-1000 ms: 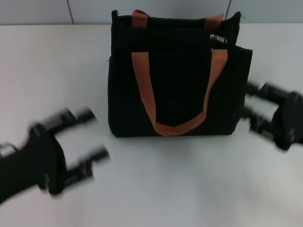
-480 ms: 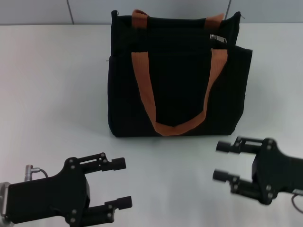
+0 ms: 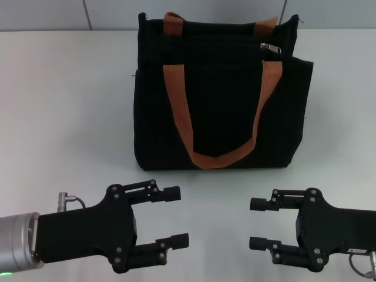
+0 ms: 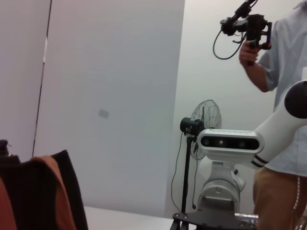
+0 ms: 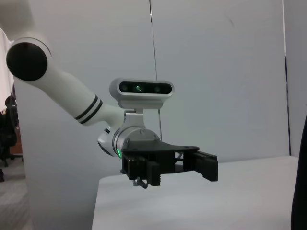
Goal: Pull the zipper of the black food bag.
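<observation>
We saw the zipper [image 3: 270, 48] as a small silver tab near the right end of the bag's top edge, lying flat against the black track with nothing touching it. The bag [image 3: 220, 111] stood upright toward the far middle of the white counter [image 3: 64, 106], its flat pocket face turned to us. One orange handle [image 3: 214, 117] hung down over that face in a long loop, and the second handle [image 3: 173, 22] showed only as two short orange pieces at the far top rim.

Both grippers hovered over the near part of the counter, well apart from the bag. The left gripper [image 3: 174, 216] sat at the near left, its jaws spread wide and holding nothing, fingertips pointing right. The right gripper [image 3: 254, 224] sat at the near right, its jaws likewise wide apart and empty, fingertips pointing left, so the two faced each other across a bare strip of counter.

In the left wrist view a corner of the bag [image 4: 43, 196] with orange strap filled the lower edge, and beyond it we made out a fan [image 4: 204, 120] on a stand and a person [image 4: 283, 96] holding a camera rig. In the right wrist view the left gripper [image 5: 206, 165] hung above the counter edge before a grey wall [image 5: 230, 72].
</observation>
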Controlling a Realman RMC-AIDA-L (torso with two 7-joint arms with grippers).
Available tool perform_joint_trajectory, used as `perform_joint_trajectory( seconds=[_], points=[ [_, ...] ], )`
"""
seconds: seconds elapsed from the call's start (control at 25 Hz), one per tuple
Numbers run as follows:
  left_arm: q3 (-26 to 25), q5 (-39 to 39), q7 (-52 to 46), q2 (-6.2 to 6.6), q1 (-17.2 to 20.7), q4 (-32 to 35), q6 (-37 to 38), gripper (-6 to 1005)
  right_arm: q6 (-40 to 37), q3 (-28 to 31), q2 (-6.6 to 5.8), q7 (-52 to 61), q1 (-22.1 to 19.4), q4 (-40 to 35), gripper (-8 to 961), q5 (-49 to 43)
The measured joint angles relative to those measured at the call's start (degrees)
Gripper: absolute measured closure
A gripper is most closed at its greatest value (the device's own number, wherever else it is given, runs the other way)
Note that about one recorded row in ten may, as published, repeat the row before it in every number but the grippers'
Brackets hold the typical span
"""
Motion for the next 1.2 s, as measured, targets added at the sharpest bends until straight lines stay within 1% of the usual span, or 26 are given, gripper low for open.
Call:
perform_joint_trajectory(
  seconds=[0.28,0.4,0.6,0.8,0.92,0.96,1.2],
  points=[
    [-0.27,0.05,-0.07,-0.11,-0.31,0.29,0.34,322,-0.09,-0.12,-0.03,0.00,0.78,0.01,410,-0.16],
    [-0.26,0.06,-0.07,-0.13,-0.72,0.27,-0.31,322,0.86,0.19,0.07,-0.01,0.72,0.02,266,0.11],
    [-0.22,0.06,-0.07,-0.13,-1.13,0.08,-0.79,322,3.38,0.68,0.08,-0.08,2.10,2.40,216,0.31],
    [-0.61,-0.01,0.08,-0.19,-1.16,0.18,-1.60,322,3.82,0.81,0.16,-0.07,2.85,3.20,215,0.63],
    [-1.30,-0.18,0.28,-0.54,-1.18,0.23,-1.92,322,4.29,0.85,0.18,-0.07,3.24,4.07,215,1.28],
    [-2.01,-0.04,0.42,-0.88,-1.48,0.32,-2.26,322,4.53,0.84,0.18,-0.07,3.29,4.30,215,1.44],
    [-1.90,0.05,0.36,-0.89,-2.65,0.35,-2.82,323,6.52,0.84,0.17,-0.06,3.69,5.88,215,1.92]
  ],
)
